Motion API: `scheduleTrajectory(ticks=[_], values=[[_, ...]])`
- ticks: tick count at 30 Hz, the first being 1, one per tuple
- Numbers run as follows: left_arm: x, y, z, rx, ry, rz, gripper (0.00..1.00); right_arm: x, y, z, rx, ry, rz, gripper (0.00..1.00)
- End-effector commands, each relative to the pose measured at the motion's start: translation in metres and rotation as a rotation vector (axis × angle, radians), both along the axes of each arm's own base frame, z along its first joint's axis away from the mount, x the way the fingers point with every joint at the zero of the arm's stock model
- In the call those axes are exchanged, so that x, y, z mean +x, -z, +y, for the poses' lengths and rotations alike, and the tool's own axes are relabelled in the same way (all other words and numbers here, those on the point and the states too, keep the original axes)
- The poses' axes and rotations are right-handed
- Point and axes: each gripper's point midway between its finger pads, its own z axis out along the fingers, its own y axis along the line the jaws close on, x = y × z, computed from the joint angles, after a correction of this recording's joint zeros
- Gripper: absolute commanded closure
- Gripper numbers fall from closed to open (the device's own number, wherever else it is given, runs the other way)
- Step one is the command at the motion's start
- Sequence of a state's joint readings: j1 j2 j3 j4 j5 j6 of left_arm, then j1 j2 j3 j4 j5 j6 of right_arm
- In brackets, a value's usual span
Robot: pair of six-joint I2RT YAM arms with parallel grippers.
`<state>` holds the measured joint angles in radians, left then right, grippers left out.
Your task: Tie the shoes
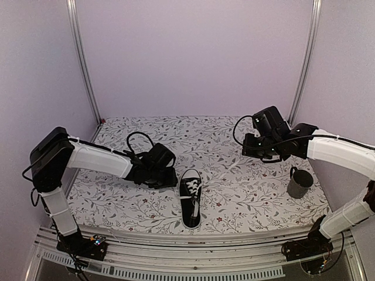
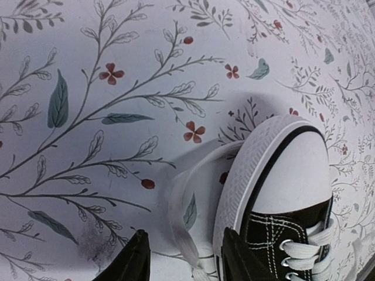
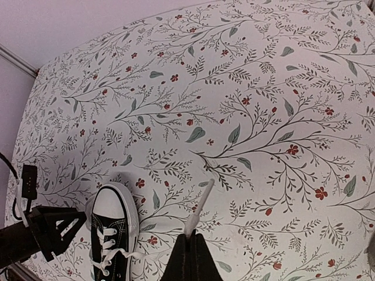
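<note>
Sneaker (image 1: 190,202) lies beside half-open left end effector (image 2: 183,235) straddling lace (image 2: 176,215); right end effector (image 3: 190,236) pinches lace.

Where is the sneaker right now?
Top view: the sneaker lies centre, near the table's front edge, toe beside the left jaws; the mug stands far to its right.

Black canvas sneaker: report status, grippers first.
Left gripper open, astride white lace loop at toe cap. Right gripper shut on white lace end. Black canvas sneaker upright, untied. Dark grey mug far right, not obstructing.
</note>
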<state>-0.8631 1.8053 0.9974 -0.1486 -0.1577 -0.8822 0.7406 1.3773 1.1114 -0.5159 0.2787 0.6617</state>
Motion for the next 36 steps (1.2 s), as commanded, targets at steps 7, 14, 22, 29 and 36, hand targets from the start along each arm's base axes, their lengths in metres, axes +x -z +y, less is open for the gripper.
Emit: scheduleTrajectory(ticks=[7,14,22,29,36], values=[[-0.007,0.028,-0.001,0.108,0.040,0.047,0.59,-0.002,-0.009,-0.001,0.011,0.001,-0.024,0.98],[-0.007,0.037,-0.005,0.087,0.056,0.063,0.76,-0.004,-0.011,-0.004,0.015,0.004,-0.028,0.98],[0.013,-0.005,-0.016,-0.028,0.088,-0.065,1.00,-0.005,-0.026,0.002,0.049,-0.029,-0.055,0.98],[0.009,-0.106,-0.043,-0.283,0.263,-0.337,1.00,-0.003,-0.057,0.029,0.123,-0.161,-0.117,0.98],[-0.016,-0.125,-0.071,-0.409,0.489,-0.372,1.00,-0.005,-0.065,0.070,0.220,-0.323,-0.137,0.98]])
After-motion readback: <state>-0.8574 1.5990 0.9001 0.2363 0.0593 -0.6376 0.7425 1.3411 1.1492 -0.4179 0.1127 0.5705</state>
